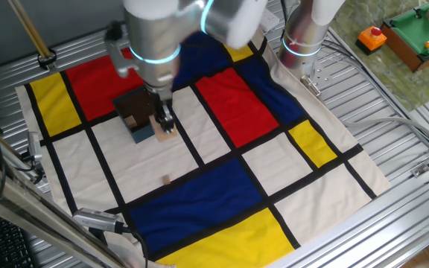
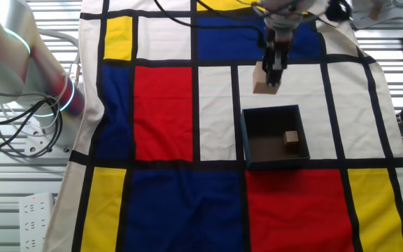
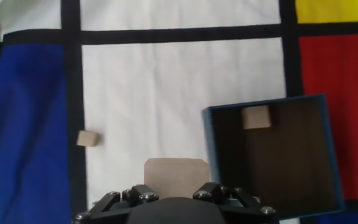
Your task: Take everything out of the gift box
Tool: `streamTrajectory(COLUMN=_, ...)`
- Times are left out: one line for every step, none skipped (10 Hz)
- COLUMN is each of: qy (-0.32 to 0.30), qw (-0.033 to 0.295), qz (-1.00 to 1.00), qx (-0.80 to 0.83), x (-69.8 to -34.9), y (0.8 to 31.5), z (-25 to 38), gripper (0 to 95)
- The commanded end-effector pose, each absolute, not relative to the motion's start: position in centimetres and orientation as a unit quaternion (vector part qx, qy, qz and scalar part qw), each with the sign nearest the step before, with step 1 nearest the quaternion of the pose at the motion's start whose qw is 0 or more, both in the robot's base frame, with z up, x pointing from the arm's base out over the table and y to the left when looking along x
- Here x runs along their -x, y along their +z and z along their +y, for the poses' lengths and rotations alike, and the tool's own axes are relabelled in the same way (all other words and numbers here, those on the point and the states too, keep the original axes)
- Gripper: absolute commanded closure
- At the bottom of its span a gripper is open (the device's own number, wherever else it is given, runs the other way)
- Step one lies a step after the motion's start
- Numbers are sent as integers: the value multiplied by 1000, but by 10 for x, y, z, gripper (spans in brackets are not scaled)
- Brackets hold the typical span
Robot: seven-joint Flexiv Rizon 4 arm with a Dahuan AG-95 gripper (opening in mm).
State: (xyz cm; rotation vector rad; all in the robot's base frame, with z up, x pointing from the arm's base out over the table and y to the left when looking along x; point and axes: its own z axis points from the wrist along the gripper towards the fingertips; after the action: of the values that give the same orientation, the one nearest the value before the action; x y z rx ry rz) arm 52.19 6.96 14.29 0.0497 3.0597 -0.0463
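Note:
The gift box (image 2: 263, 145), blue-grey outside and dark brown inside, sits on a checked cloth. A small tan-brown block (image 2: 291, 138) lies inside it, against one wall in the hand view (image 3: 255, 117). My gripper (image 2: 274, 66) is shut on the pale beige cube (image 2: 264, 79) and holds it just outside the box, over a white panel. In the hand view the cube (image 3: 174, 169) sits between my fingers, left of the box (image 3: 278, 174). In one fixed view my gripper (image 1: 164, 123) and the cube (image 1: 167, 135) are beside the box (image 1: 141, 135).
Another small tan block (image 3: 87, 139) lies on the white panel, also seen in one fixed view (image 1: 167, 179). A green-topped toy table (image 1: 419, 33) and an orange item (image 1: 371, 37) stand at the far right. The arm's base (image 1: 304, 37) is at the back.

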Motion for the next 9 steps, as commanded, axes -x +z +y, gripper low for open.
streamTrajectory(qy=-12, qw=46, qz=999, qx=-20, x=-522, y=136, z=75, gripper=950)
streamTrajectory(qy=-14, qw=46, qz=999, qx=-16, x=-523, y=130, z=74, gripper=950)
streamTrajectory(qy=-14, qw=46, qz=999, qx=-15, x=-525, y=124, z=73, gripper=950)
streamTrajectory(qy=-13, qw=46, qz=999, qx=-16, x=-526, y=119, z=72, gripper=950)
streamTrajectory(qy=-14, qw=45, qz=999, qx=-13, x=-527, y=115, z=72, gripper=950)
streamTrajectory(qy=-13, qw=46, qz=999, qx=-11, x=-529, y=105, z=71, gripper=950)
streamTrajectory(qy=-13, qw=48, qz=999, qx=-11, x=-530, y=101, z=71, gripper=950)
streamTrajectory(qy=-13, qw=50, qz=999, qx=-10, x=-531, y=96, z=71, gripper=950)
streamTrajectory(qy=-14, qw=50, qz=999, qx=-9, x=-531, y=92, z=70, gripper=950)
